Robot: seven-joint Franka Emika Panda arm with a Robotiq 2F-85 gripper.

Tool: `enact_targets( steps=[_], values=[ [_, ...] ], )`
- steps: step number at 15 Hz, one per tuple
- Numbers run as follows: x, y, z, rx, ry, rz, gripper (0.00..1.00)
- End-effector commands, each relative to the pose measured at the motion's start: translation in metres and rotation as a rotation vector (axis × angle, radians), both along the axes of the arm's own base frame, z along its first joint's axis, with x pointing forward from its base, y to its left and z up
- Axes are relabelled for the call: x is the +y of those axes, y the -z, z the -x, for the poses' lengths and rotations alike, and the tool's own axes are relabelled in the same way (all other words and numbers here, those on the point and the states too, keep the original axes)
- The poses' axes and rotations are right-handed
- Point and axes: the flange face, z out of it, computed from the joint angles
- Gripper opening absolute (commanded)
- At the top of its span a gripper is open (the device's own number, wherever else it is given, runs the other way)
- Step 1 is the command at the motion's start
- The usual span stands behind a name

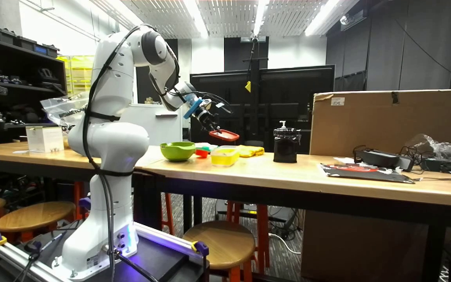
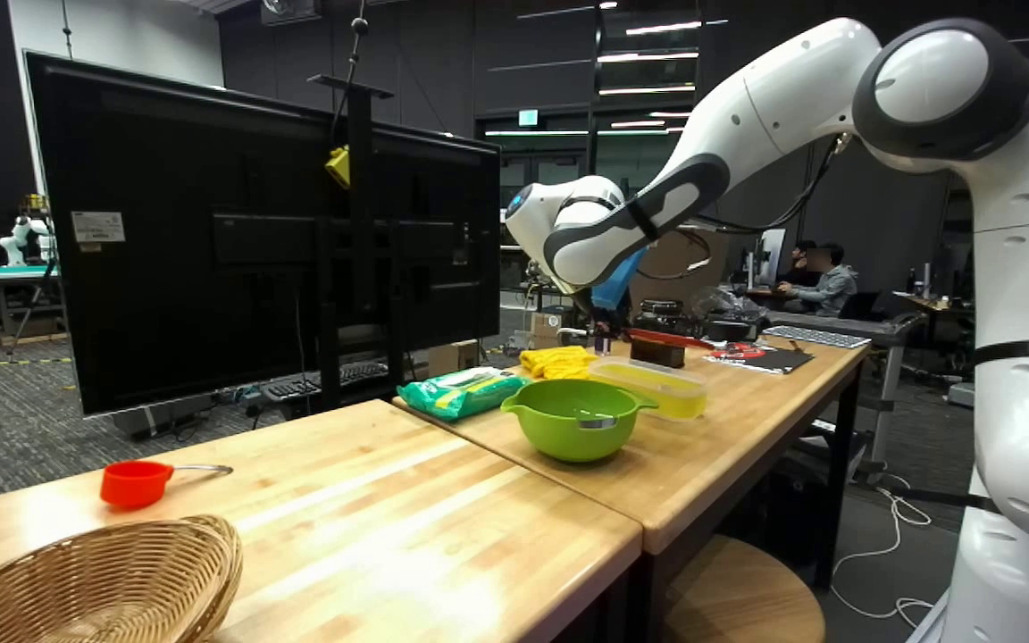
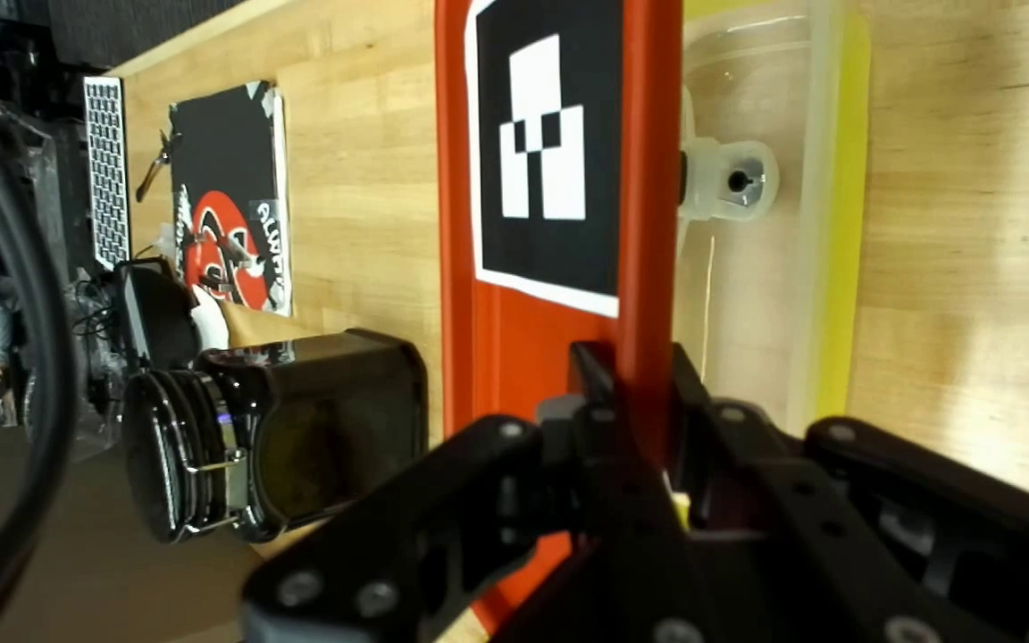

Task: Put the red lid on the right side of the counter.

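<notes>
Between the jaws of the gripper (image 3: 638, 371), one long raised rim of the red lid (image 3: 523, 348) is pinched fast, with a black finger on either side of it. From where I stand the lid looks oblong, its corners rounded. Its long axis runs up and down the wrist view, much the way the fingers point, so most of its length reaches out ahead of the jaws, while a shorter stretch runs back past them. Its breadth lies to the left of the jaws in that view, and a black-and-white marker (image 3: 550, 152) shows on its face. Seen in an exterior view, it juts out to the right of the fingertips, nearly level, the far end a little lower, up in the air over the counter (image 1: 257, 170).

Beneath the jaws, with a gap between, sits a yellow container (image 1: 225, 157), and below and to the right a yellow cloth (image 1: 251, 151). Under the jaws and slightly left is a red cup (image 1: 202, 153), and farther left the lime-green bowl (image 1: 177, 152). Off to the right of the jaws stands a black canister (image 1: 285, 148), and farther out that way lies a flat black board (image 1: 362, 175).
</notes>
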Motion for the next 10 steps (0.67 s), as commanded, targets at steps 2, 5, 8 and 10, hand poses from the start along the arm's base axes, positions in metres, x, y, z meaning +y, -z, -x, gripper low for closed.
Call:
enact_targets(
  steps=[2, 5, 8, 10],
  values=[
    [-0.029, -0.045, 0.018, -0.021, 0.001, 0.006, 0.04],
    [-0.058, -0.070, 0.027, -0.035, 0.018, 0.006, 0.04],
    [-0.091, -0.088, 0.034, -0.042, 0.037, -0.001, 0.04],
    [-0.114, -0.095, 0.037, -0.040, 0.045, -0.004, 0.04]
  ],
)
